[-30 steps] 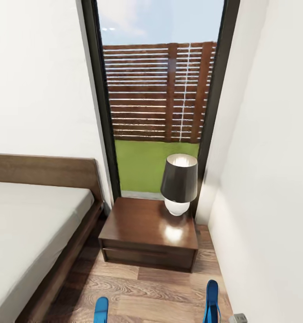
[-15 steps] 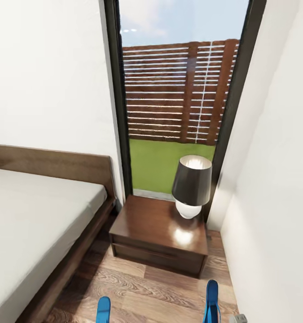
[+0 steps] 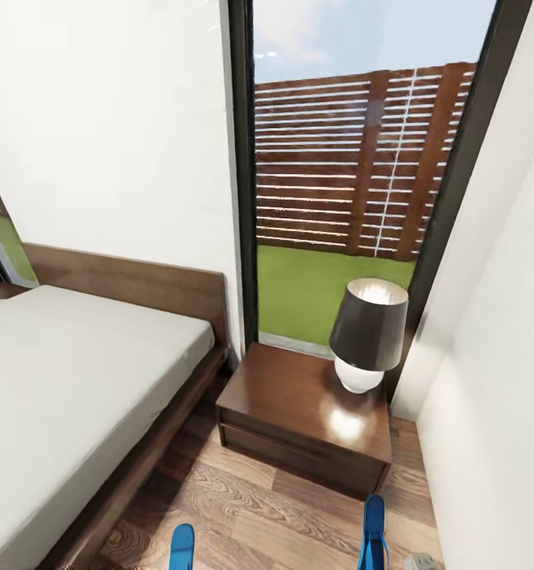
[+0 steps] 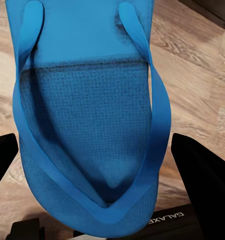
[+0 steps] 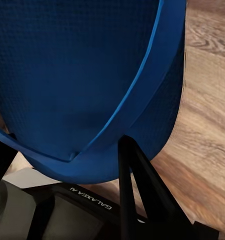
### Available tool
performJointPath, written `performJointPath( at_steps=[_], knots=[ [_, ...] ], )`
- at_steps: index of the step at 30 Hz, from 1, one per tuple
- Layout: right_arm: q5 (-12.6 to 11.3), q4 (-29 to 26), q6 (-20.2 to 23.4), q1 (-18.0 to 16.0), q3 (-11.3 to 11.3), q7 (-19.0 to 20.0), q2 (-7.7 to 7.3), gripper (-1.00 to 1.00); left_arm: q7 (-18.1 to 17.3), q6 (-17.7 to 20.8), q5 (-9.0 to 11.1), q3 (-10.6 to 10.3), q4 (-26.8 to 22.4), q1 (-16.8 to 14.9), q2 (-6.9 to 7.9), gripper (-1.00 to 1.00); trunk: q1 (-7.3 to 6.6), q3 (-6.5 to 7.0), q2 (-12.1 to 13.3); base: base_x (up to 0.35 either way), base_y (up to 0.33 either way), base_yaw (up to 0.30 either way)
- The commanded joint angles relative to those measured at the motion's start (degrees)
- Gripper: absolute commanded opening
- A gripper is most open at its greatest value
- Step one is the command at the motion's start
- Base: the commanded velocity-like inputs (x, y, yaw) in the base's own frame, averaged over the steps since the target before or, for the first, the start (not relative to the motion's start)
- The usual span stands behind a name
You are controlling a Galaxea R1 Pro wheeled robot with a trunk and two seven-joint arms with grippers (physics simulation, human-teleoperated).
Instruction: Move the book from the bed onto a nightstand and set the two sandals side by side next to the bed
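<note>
Head view of the bedroom corner. The bed [image 3: 69, 396] occupies the left, its long axis running from the headboard [image 3: 132, 281] at the far wall toward the near left. The nightstand [image 3: 298, 412] stands to the right of the bed, just in front of the tall window [image 3: 354, 174], and carries the lamp [image 3: 367, 332] toward its far right corner. A strip of bare floor [image 3: 259, 507] runs between the bed's right edge and the right-hand wall [image 3: 496, 356].

Each arm carries one sandal. The left sandal [image 3: 182, 548] rises into the bottom edge of the head view near the bed's side rail; the right sandal [image 3: 374, 532] rises further right, near the wall. Both point their long axes away from the robot, roughly parallel to the bed's edge and to each other, but well apart.

In the left wrist view the left gripper [image 4: 100, 235] has its dark fingers [image 4: 205, 185] standing either side of the sole's near end; the sandal hangs above the floor, so the grip is judged firm. In the right wrist view the right gripper [image 5: 67, 190] holds its sandal [image 5: 77, 80], one finger [image 5: 142, 200] crossing over the sole's edge.

The book cannot be seen on the visible part of the mattress.

The placement spot is judged to lie ahead of both grippers and below them, on the floor strip beside the bed. The left arm is nearer the bed; the right sandal must shift leftward for the pair to lie side by side.
</note>
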Motion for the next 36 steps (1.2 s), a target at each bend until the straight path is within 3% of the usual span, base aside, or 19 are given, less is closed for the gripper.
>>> performJointPath(
  at_steps=[1, 17, 27, 36],
  knots=[
    [-0.35, 0.19, -0.43, -0.05, 0.48, 0.25, 0.03, -1.0, -0.19, -0.16, 0.53, -0.38, 0.09, -0.06, 0.01, -1.0, 0.0, -0.06, -0.03, 0.0, 0.0, 0.244],
    [-0.35, 0.19, -0.43, -0.07, 0.48, 0.25, 0.03, -1.0, -0.19, -0.16, 0.53, -0.39, 0.11, -0.06, 0.01, -1.0, 0.0, -0.06, -0.03, 0.0, 0.0, 0.241],
    [-0.36, 0.19, -0.43, -0.07, 0.48, 0.25, 0.03, -1.0, -0.19, -0.16, 0.53, -0.4, 0.13, -0.06, 0.01, -1.0, 0.0, -0.06, -0.03, 0.0, -0.122, 0.238],
    [-0.34, 0.19, -0.44, -0.07, 0.48, 0.25, 1.16, -1.0, -0.19, -0.16, 0.53, -0.4, 0.16, -0.06, 0.01, -1.0, 0.0, -0.06, -0.03, 0.0, -0.004, 0.238]
  ],
)
